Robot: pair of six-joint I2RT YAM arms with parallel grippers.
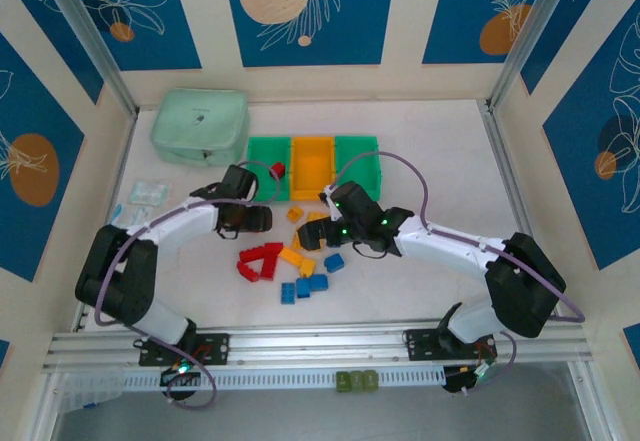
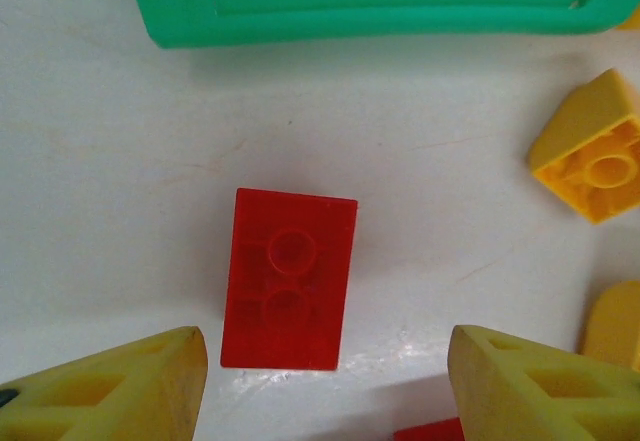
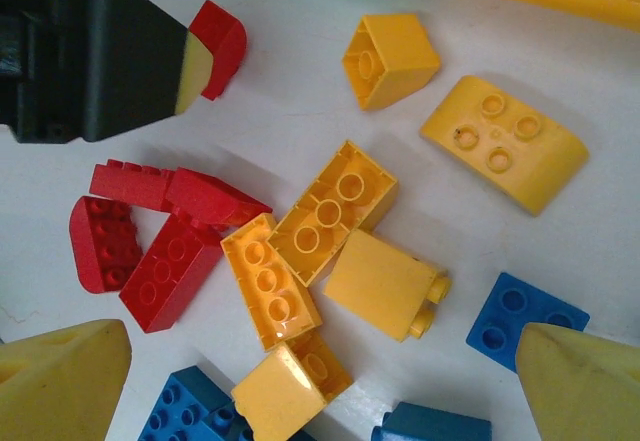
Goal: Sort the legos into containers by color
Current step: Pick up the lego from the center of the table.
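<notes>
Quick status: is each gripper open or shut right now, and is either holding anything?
Left gripper: open, holding nothing; red brick lies on the table just ahead of its fingertips.
Right gripper: open, holding nothing, above the loose legos.

The white table (image 1: 440, 161) carries a pale mint zippered pouch (image 1: 200, 126) at its back left. Just right of the pouch three open bins stand in a row, side by side: a green bin (image 1: 262, 151), an orange-yellow bin (image 1: 312, 161) and a second green bin (image 1: 360, 156). In front of them lie loose red bricks (image 1: 258, 261), yellow bricks (image 1: 297, 259) and blue bricks (image 1: 310, 284). A clear packet (image 1: 148, 193) lies near the left edge.
</notes>
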